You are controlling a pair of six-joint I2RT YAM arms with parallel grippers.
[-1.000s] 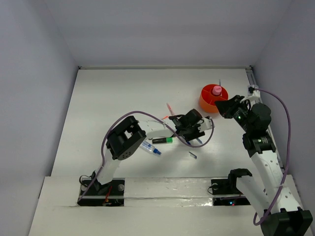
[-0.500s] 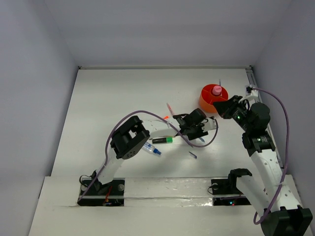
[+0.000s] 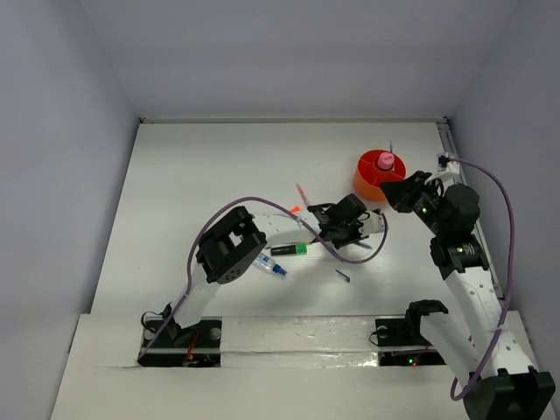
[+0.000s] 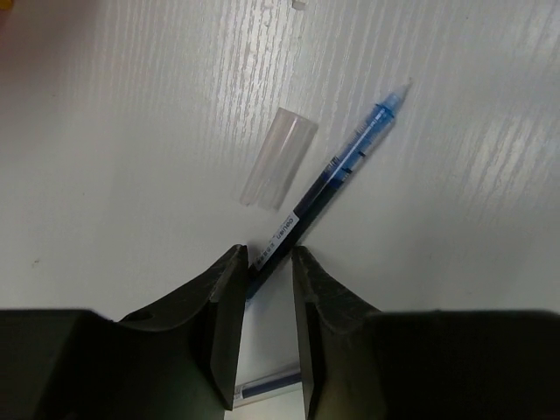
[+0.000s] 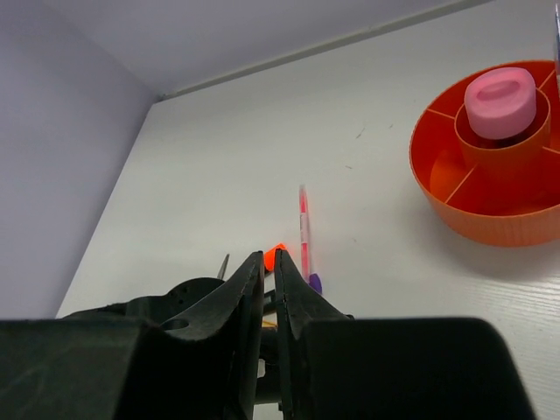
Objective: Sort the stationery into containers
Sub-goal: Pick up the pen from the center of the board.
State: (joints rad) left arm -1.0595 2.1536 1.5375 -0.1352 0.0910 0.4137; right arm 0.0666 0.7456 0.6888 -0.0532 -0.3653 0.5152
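Observation:
My left gripper (image 4: 269, 258) is mid-table (image 3: 357, 234), its jaws narrowed on the end of a thin blue pen (image 4: 341, 171), which slants between both fingertips. A clear cap (image 4: 278, 157) lies beside the pen. A second blue-white piece (image 4: 271, 385) shows under the jaws. The orange cup (image 3: 363, 179) with a pink knob (image 3: 384, 161) stands at the back right, also in the right wrist view (image 5: 499, 223). My right gripper (image 5: 269, 254) is shut and empty, hovering beside the cup (image 3: 395, 188).
A green-ended highlighter (image 3: 290, 250) and a white-blue tube (image 3: 269, 264) lie left of the left gripper. A pink pen (image 5: 304, 227), an orange end (image 5: 278, 254) and a purple end (image 5: 314, 283) lie behind it. A small dark piece (image 3: 342, 276) lies nearer the bases.
My left gripper has shifted a little to the right. The right arm has hardly moved.

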